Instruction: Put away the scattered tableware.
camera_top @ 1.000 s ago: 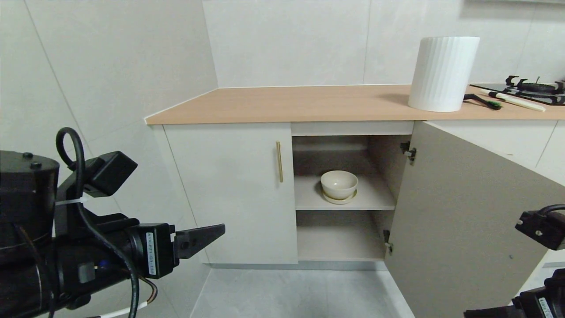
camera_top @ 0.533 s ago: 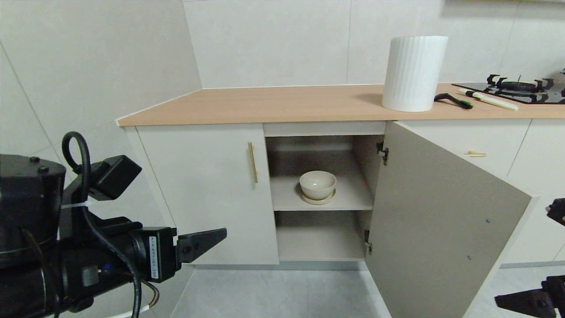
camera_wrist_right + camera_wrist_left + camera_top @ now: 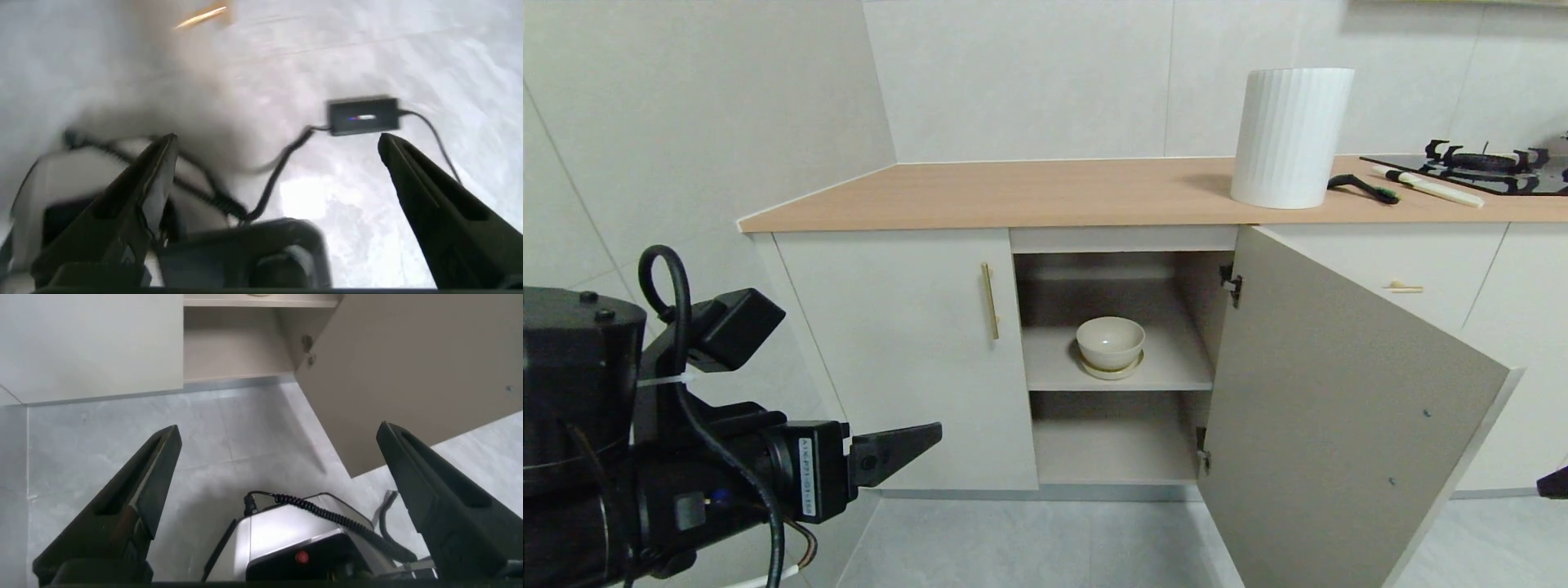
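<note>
A cream bowl (image 3: 1110,341) sits on a small cream plate (image 3: 1112,371) on the middle shelf (image 3: 1168,376) of the open cabinet. My left gripper (image 3: 907,445) hangs low at the left, well in front of the cabinet and away from the bowl. Its fingers (image 3: 131,506) stand wide apart over the floor with nothing between them. The right gripper (image 3: 278,204) is open too, pointing down at the floor, nothing held. A dark tip of the right arm (image 3: 1553,483) shows at the far right edge of the head view.
The right cabinet door (image 3: 1339,408) swings far out into the floor space. The left door (image 3: 907,351) is closed, with a gold handle (image 3: 989,300). On the wooden counter (image 3: 1029,192) stand a white ribbed container (image 3: 1290,135), a dark brush (image 3: 1364,188), a pale utensil (image 3: 1429,186) and a stove (image 3: 1486,159).
The head camera has turned, so the whole scene slid left and more of the open door shows. The right arm has moved sideways almost out of the head view. The left gripper holds still.
</note>
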`<state>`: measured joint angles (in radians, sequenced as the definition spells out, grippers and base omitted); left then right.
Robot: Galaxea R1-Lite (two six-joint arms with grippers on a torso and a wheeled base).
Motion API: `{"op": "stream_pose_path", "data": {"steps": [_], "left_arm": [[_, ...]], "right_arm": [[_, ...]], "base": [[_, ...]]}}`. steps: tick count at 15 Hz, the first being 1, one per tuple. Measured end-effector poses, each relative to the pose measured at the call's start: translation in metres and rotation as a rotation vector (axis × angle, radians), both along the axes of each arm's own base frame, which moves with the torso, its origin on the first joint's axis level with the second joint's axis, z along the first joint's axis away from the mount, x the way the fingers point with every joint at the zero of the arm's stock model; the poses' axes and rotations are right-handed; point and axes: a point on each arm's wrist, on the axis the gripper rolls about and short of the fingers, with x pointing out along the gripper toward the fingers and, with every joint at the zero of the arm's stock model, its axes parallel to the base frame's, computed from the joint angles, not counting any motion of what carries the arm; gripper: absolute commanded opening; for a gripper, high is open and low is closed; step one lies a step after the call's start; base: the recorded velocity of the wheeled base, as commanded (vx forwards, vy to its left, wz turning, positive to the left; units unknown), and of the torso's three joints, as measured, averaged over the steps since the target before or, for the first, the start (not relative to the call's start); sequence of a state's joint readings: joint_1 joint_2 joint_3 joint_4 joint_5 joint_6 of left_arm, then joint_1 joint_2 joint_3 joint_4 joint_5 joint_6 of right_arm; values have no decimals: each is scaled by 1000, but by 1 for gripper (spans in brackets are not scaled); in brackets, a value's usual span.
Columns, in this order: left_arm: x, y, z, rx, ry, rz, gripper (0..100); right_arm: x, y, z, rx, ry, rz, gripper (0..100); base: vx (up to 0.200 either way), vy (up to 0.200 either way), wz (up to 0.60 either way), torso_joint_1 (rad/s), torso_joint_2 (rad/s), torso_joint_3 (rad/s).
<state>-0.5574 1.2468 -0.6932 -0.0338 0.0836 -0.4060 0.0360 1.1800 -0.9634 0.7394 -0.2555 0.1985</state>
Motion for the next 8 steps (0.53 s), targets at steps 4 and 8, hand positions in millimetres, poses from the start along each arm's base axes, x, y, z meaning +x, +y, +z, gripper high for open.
{"op": "stream_pose_path", "data": {"steps": [4, 8], "left_arm": [[0, 0, 0, 1, 2, 0, 100], [0, 0, 0, 0, 1, 0, 100]], "right_arm": [[32, -25, -4, -28, -73, -130, 100], [68, -34, -27, -2, -120, -169, 100]], "base": [[0, 0, 0, 0, 0, 0], [0, 0, 0, 0, 0, 0]]}}
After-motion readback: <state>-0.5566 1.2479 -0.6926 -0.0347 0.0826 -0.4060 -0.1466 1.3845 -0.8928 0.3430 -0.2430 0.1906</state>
